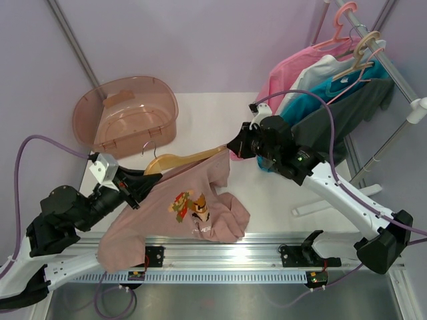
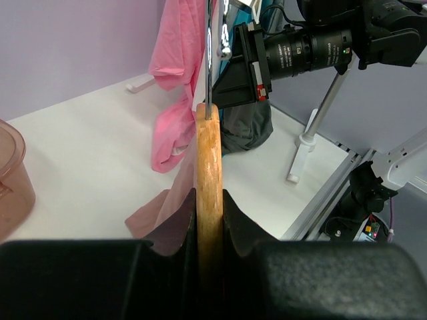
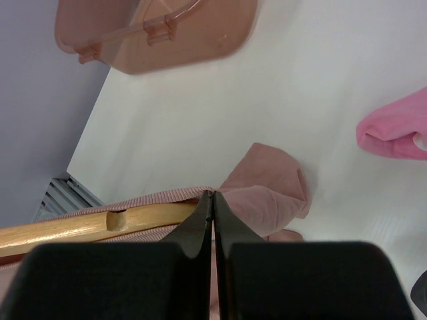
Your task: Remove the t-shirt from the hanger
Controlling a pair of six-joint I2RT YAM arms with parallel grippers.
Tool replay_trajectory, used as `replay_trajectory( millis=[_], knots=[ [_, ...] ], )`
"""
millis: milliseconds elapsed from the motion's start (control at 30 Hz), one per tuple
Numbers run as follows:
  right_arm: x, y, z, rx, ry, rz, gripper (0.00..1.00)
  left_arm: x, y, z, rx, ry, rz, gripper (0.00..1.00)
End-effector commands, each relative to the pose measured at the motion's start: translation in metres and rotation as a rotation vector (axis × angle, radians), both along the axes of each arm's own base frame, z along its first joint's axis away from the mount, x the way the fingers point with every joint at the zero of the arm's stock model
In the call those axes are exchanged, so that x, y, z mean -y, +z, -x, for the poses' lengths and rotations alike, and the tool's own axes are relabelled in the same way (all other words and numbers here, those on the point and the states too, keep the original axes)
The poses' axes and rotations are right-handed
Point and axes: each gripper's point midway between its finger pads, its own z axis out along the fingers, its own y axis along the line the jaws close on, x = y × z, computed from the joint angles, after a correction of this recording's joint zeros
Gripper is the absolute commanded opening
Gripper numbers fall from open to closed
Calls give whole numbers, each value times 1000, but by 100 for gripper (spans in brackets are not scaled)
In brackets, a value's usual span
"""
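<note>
The mauve-pink t-shirt with a cartoon print hangs from the wooden hanger above the table's front. One hanger arm is bare. My left gripper is shut on the hanger. In the left wrist view the wood is clamped between the jaws of that gripper, with the metal hook beyond. My right gripper is shut on the t-shirt's edge at the hanger's far end. In the right wrist view this gripper pinches shirt fabric beside the hanger.
A translucent pink-brown basket stands at the back left. A rack at the back right holds a bright pink garment, a teal shirt and a dark one. A metal rail runs along the near edge.
</note>
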Motion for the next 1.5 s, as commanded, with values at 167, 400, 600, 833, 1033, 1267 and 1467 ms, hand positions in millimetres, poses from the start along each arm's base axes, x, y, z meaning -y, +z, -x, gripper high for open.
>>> replay_trajectory(
  millis=[167, 400, 600, 833, 1033, 1267, 1467],
  knots=[
    [29, -20, -11, 2, -111, 27, 0, -12, 89, 6, 164, 3, 350, 0],
    [27, -25, -1, 11, -109, -72, 0, -19, 95, 9, 193, 8, 430, 0],
    [21, -1, 14, 71, -53, -221, 0, -25, 101, 13, 203, -1, 461, 0],
    [7, 34, 38, 114, 67, -411, 0, -30, 107, 18, 222, -15, 507, 0],
    [3, 57, 57, 126, 144, -541, 0, -38, 111, 25, 244, -24, 547, 0],
    [22, 50, 37, 143, -4, -417, 0, -39, 109, 27, 233, -36, 525, 0],
    [33, 78, 56, 232, 120, -192, 31, -9, 78, 19, 163, -71, 393, 0]
  ],
)
